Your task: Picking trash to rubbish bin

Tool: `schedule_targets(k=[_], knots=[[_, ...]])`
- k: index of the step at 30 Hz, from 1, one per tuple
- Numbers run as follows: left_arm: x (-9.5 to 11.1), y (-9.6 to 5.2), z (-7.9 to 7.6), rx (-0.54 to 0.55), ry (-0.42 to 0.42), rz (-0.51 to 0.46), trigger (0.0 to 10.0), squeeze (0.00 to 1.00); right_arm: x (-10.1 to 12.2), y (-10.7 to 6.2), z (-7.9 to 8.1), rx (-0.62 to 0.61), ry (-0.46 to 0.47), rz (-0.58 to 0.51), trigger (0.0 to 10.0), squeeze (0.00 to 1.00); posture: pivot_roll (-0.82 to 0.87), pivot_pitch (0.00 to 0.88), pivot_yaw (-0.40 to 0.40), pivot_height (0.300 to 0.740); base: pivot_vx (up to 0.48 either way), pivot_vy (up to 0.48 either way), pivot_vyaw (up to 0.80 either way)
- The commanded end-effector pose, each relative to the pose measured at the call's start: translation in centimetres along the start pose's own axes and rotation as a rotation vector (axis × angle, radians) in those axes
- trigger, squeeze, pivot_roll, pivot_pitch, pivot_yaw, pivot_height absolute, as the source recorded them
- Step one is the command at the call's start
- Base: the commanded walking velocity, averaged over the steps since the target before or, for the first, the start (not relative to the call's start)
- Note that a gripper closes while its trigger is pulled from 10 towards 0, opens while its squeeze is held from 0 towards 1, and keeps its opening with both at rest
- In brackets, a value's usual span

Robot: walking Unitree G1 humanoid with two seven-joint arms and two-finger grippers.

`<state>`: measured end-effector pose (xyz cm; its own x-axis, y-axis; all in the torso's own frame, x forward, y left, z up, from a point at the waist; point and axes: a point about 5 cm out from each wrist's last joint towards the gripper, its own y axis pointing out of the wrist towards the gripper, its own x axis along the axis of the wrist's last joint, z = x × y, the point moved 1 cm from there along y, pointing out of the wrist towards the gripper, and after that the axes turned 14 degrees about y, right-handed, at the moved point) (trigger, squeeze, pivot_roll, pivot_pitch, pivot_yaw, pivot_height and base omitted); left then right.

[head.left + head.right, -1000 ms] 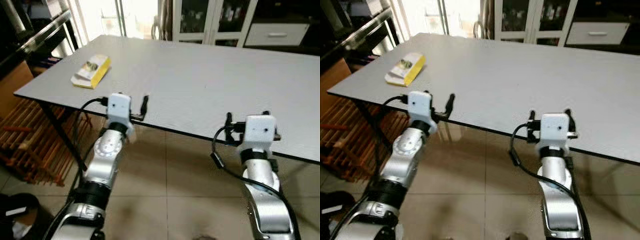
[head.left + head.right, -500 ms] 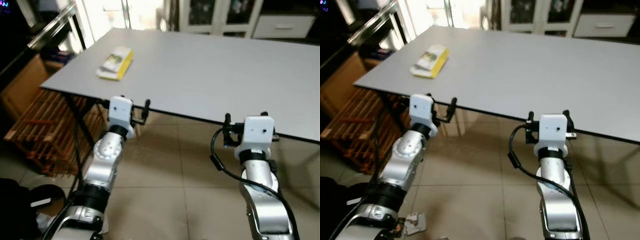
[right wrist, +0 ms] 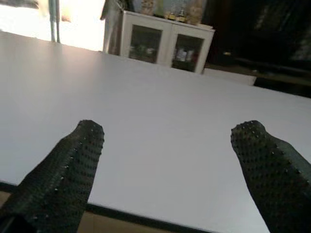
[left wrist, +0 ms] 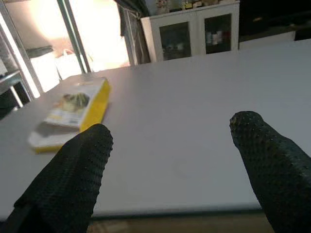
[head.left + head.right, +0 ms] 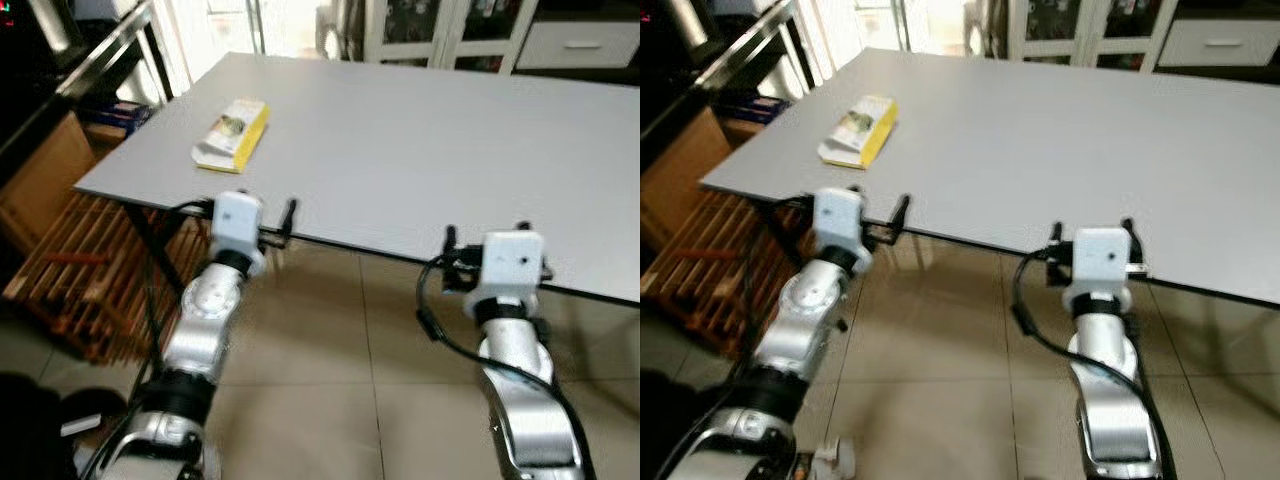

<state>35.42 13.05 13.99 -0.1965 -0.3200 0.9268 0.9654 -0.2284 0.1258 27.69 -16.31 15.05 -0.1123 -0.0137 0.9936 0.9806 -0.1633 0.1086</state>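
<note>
The view has shifted to the left

Likely a home; grey table (image 5: 420, 130), glass-fronted cabinets (image 5: 440, 25).

A wide grey table (image 5: 430, 130) with a thin dark edge stands on a tiled floor (image 5: 330, 350). Directly on the tabletop lies a flat yellow-and-white box (image 5: 233, 133), partway along and close to the left edge, lying flat.
</note>
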Motion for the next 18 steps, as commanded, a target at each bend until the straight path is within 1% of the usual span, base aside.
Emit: schedule_targets(k=[1, 18], knots=[[0.87, 0.35, -1.02, -0.026, -0.009, -0.032, 10.0, 0.00, 0.38, 0.05, -0.94, -0.024, -0.025, -0.014, 10.0, 0.00, -0.11, 0.071, 0.075, 0.740, 0.480, 0.000, 0.00], [0.99, 0.40, -1.00, -0.025, -0.003, -0.036, 10.0, 0.00, 0.45, 0.20, -0.88, -0.019, -0.026, -0.019, 10.0, 0.00, -0.11, 0.065, 0.072, 0.740, 0.480, 0.000, 0.00]])
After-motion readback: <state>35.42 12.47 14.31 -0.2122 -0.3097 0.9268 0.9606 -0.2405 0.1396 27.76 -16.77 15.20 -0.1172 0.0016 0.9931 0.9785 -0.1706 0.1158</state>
